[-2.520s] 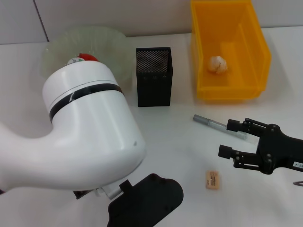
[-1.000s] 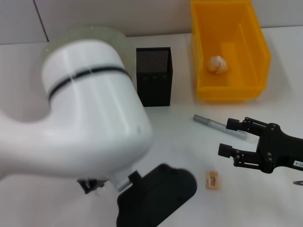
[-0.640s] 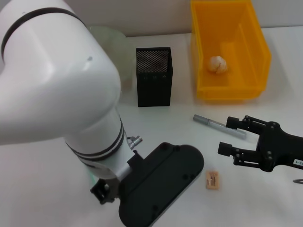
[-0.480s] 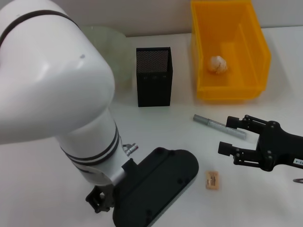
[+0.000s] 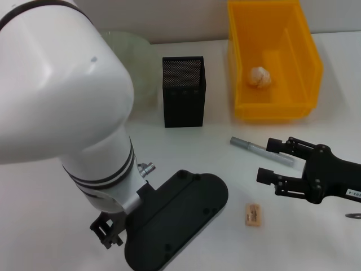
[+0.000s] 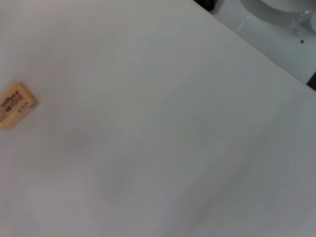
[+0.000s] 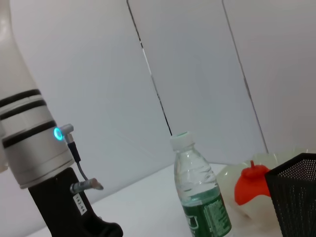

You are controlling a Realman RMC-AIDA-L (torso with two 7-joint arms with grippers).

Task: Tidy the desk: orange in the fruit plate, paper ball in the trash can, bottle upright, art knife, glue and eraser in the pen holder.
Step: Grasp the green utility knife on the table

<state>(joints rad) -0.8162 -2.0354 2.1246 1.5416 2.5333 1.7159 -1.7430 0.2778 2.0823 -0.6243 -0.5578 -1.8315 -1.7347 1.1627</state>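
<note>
The orange (image 7: 251, 185) lies in the pale-green fruit plate (image 7: 228, 178), whose rim shows behind my left arm (image 5: 134, 59). The bottle (image 7: 200, 200) stands upright beside the plate; my left arm (image 5: 62, 84) hides it in the head view. The paper ball (image 5: 259, 77) lies in the yellow trash can (image 5: 274, 110). The black mesh pen holder (image 5: 183, 93) stands in the middle. The grey art knife (image 5: 251, 147) and the eraser (image 5: 252, 215) lie on the table. My right gripper (image 5: 271, 161) is open and empty, its far finger at the knife. No glue is in view.
My left arm's black wrist end (image 5: 175, 217) hangs low over the front of the table, left of the eraser. The left wrist view shows the eraser (image 6: 15, 104) on the bare white table (image 6: 163, 138). A white wall stands behind the desk.
My left arm has lifted and now hides more of the fruit plate, and its black wrist end has shifted over the front table. My right gripper has edged slightly left.
</note>
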